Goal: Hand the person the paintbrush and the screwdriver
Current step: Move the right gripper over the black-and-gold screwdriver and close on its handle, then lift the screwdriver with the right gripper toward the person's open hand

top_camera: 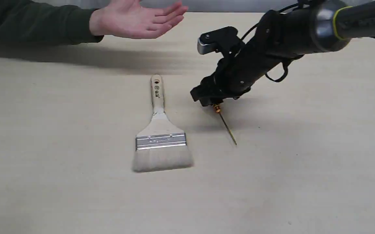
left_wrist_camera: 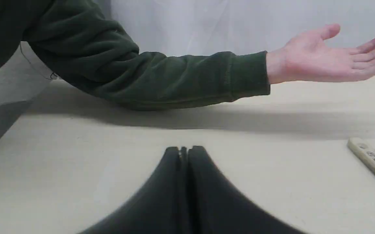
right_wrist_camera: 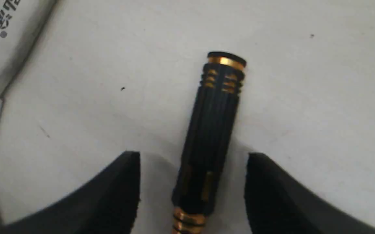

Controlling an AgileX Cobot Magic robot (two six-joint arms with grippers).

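The paintbrush (top_camera: 159,130) lies flat mid-table, cream handle pointing away, whitish bristles toward the front; its handle end (left_wrist_camera: 370,159) also shows in the left wrist view. The screwdriver (top_camera: 225,125) lies just right of it, its black handle (right_wrist_camera: 210,136) between the open fingers of my right gripper (right_wrist_camera: 193,182), which stands low over it with a gap on each side. The person's open hand (top_camera: 138,20) hovers palm up at the back, dark green sleeve (left_wrist_camera: 148,74) resting on the table. My left gripper (left_wrist_camera: 184,151) is shut and empty, out of the exterior view.
The beige table (top_camera: 304,182) carries only the two tools. The person's forearm (top_camera: 34,22) lies across the back left edge. A pale wall (left_wrist_camera: 223,22) rises behind the table.
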